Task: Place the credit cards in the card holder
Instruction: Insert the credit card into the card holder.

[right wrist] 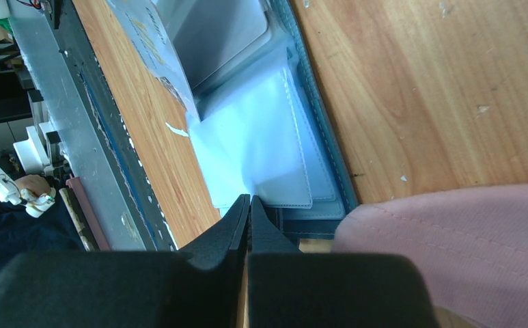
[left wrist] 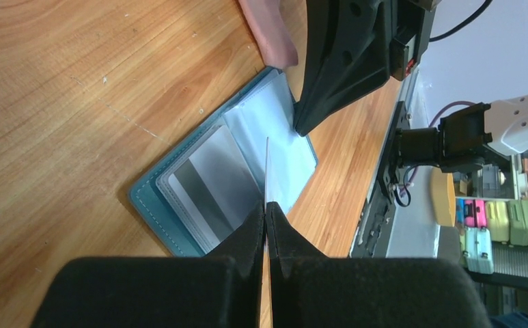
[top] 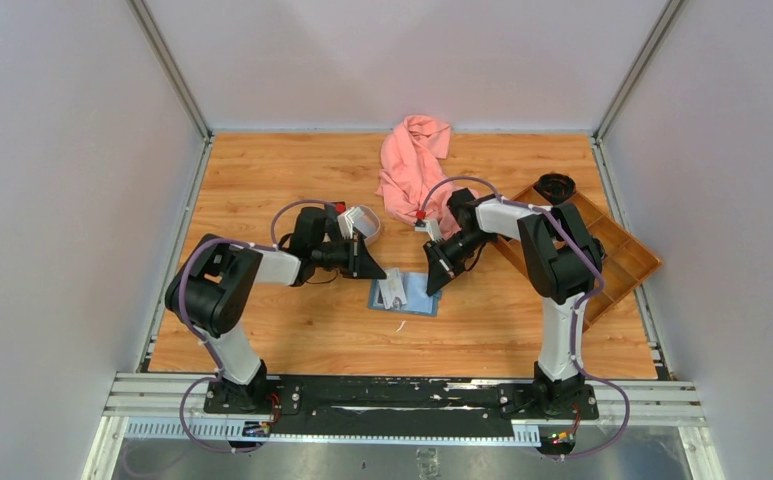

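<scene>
The teal-blue card holder (top: 417,298) lies open on the table between my grippers. In the left wrist view the card holder (left wrist: 153,205) shows a grey credit card (left wrist: 213,183) in a clear pocket. My left gripper (left wrist: 266,206) is shut on a pale credit card (left wrist: 266,167) seen edge-on, its far end over the holder's middle fold. That card also shows in the right wrist view (right wrist: 153,51). My right gripper (right wrist: 249,199) is shut on the corner of a clear sleeve (right wrist: 261,143) of the card holder. From above, the left gripper (top: 380,272) and right gripper (top: 430,288) flank the holder.
A pink cloth (top: 414,170) lies behind the holder and fills the lower right of the right wrist view (right wrist: 452,253). A brown wooden compartment tray (top: 627,262) sits at the right edge. A pale tray (top: 365,222) lies behind my left arm. Walls enclose the table.
</scene>
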